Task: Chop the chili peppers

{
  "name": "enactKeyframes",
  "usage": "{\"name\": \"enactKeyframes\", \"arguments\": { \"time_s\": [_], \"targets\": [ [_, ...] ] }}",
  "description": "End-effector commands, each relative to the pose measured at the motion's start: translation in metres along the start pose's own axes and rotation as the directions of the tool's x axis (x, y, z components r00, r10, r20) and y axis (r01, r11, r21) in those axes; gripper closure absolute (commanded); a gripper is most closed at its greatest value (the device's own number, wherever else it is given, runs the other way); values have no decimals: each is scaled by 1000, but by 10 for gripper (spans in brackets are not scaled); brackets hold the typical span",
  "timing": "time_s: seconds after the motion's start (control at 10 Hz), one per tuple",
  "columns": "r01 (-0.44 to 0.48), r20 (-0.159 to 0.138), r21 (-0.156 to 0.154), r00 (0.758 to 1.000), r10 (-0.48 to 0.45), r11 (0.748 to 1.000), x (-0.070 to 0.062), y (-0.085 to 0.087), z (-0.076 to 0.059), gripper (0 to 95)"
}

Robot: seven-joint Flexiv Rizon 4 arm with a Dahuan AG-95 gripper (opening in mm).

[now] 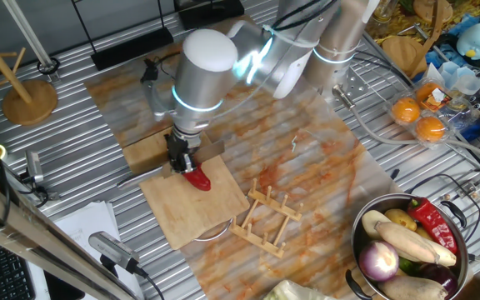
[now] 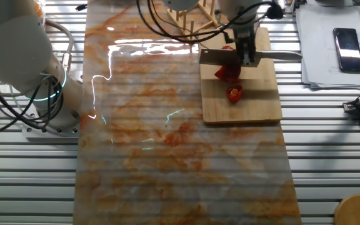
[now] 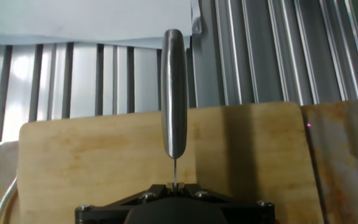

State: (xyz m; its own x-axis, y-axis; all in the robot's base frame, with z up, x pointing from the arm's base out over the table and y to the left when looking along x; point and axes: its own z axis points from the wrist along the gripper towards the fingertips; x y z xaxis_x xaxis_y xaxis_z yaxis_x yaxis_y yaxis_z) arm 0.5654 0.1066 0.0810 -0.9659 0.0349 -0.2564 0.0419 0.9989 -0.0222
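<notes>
The chili pepper (image 1: 198, 178) lies on the wooden cutting board (image 1: 192, 208). In the other fixed view it shows as a red piece (image 2: 229, 74) right under the knife and a cut chunk (image 2: 234, 94) lying apart from it on the board (image 2: 242, 109). My gripper (image 1: 182, 155) is shut on a knife. The knife's flat blade (image 2: 216, 57) rests over the pepper. In the hand view the metal handle (image 3: 174, 93) points away from the gripper (image 3: 174, 185) over the board (image 3: 92, 162). The pepper is hidden there.
A wooden rack (image 1: 267, 218) stands right beside the board. A pot of mixed vegetables (image 1: 411, 246) is at the front right, with oranges (image 1: 419, 117) behind it. A wooden stand (image 1: 30, 100) is at the left. A phone on paper (image 2: 345, 40) lies next to the board.
</notes>
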Motion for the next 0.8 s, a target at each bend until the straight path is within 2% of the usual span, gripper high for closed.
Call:
{"name": "enactKeyframes", "arguments": {
  "time_s": [0.1,0.2,0.4,0.5,0.6,0.7,0.8],
  "targets": [
    [13,-4,-11,1000,-13,1000,-12,6,43,950],
    [17,16,-11,1000,-17,1000,-13,6,50,950],
    [29,27,2,999,-29,1000,-16,8,63,950],
    [34,24,4,999,-34,999,-18,8,60,950],
    [50,-2,32,999,-50,998,-20,7,51,950],
    [68,10,48,998,-69,997,-20,5,48,950],
    [67,30,29,997,-67,997,-24,-2,35,950]
  ]
}}
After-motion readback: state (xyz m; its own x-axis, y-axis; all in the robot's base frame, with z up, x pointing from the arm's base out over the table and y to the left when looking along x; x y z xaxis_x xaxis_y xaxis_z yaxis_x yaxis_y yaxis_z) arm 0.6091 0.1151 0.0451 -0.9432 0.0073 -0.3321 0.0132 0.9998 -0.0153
